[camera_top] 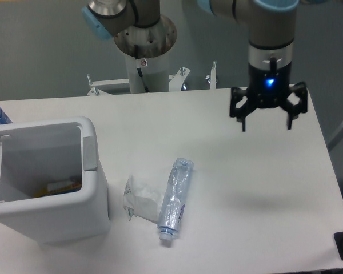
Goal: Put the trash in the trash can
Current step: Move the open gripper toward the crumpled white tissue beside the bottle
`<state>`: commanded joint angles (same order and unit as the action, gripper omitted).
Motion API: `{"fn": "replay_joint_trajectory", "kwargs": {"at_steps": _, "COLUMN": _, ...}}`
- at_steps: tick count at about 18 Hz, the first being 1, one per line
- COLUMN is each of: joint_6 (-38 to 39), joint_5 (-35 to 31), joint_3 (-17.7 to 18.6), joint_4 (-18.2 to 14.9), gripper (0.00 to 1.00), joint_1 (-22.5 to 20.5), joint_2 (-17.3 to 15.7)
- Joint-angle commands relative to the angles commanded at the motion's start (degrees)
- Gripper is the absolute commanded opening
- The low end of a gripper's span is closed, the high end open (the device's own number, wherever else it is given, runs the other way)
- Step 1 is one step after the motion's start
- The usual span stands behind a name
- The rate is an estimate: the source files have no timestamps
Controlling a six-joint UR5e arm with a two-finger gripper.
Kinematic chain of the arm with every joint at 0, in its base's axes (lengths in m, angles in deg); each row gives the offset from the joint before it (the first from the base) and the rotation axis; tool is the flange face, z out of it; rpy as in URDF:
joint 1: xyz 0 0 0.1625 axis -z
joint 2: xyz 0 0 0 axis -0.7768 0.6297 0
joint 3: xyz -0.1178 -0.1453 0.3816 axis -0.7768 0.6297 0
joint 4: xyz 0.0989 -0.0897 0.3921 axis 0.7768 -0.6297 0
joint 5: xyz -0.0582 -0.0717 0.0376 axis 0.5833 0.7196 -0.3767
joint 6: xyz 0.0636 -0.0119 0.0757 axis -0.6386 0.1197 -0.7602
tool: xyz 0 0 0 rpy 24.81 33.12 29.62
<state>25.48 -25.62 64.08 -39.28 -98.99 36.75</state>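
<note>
On the table [263, 171], bottle [175, 200] lies well apart from spread claw [266, 123].

High fixed view facing the table [217, 142]

Bare surface [257, 171] lies between the raised, spread pincer [266, 119] and the bottle [175, 200], whose left side touches the wrapper [139, 198], with the bin [51, 182] just beyond.

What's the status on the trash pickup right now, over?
Pincer open, empty, high over table's right side. Bottle and wrapper lie side by side on table, beside trash can. Path between clear.
</note>
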Motion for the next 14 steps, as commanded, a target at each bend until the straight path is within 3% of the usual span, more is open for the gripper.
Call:
{"fn": "replay_joint_trajectory", "kwargs": {"at_steps": 5, "joint_6": -2.18, "joint_5": -0.09, "joint_3": 3.77, "joint_4": 0.27, "gripper": 1.00, "joint_1": 4.05, "joint_2": 1.59}}
{"fn": "replay_joint_trajectory", "kwargs": {"at_steps": 9, "joint_6": -15.44, "joint_5": -0.17, "joint_3": 8.43, "joint_4": 0.88, "gripper": 1.00, "joint_1": 5.90, "joint_2": 1.15}}
{"fn": "replay_joint_trajectory", "kwargs": {"at_steps": 14, "joint_6": -18.55, "joint_5": 0.09, "joint_3": 16.24, "joint_4": 8.95, "gripper": 1.00, "joint_1": 10.20, "joint_2": 1.76}}
